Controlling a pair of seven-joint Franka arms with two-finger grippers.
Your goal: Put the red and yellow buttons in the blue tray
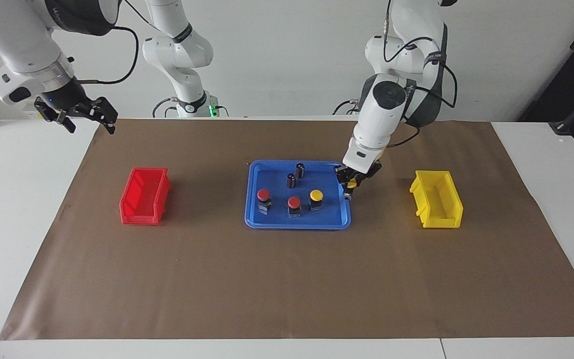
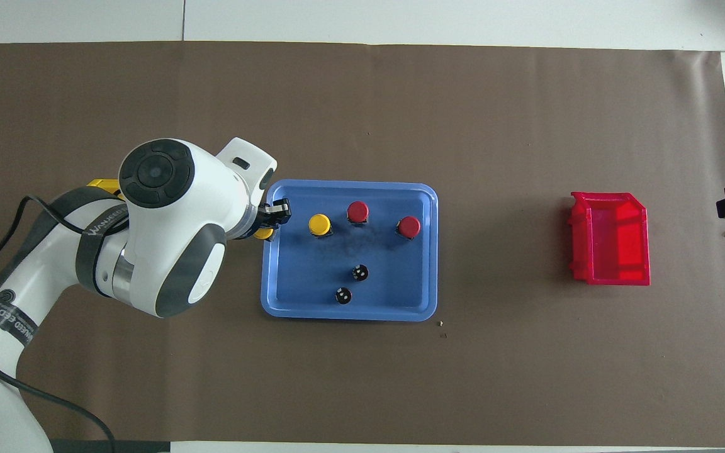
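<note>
The left tool [image 1: 349, 188] was seen closed on a yellow-capped button [image 1: 351, 185], held in the air over the rim of the blue tray [image 1: 339, 222] at the tray's edge toward the left arm's end of the surface. In the overhead view the held button [image 2: 264, 233] was largely hidden under the arm's wrist.

The blue tray was placed at the middle of the surface [image 1: 287, 279], on a brown mat [image 1: 217, 279]. Three buttons were stood upright in it, in a row along the tray's edge farther from the robots: a second yellow button [image 1: 316, 199], a red button [image 1: 294, 206] at the middle of the row, and another red button [image 1: 264, 201]. Two dark cylinders [image 1: 295, 175] were stood in the tray nearer the robots' edge.

A yellow bin [image 1: 436, 206] was set toward the left arm's end of the surface, and a red bin [image 1: 145, 196] toward the right arm's end.

The right tool [image 1: 85, 112] was held open, raised by the middle of the mat's edge at the right arm's end, where that arm was waiting.
</note>
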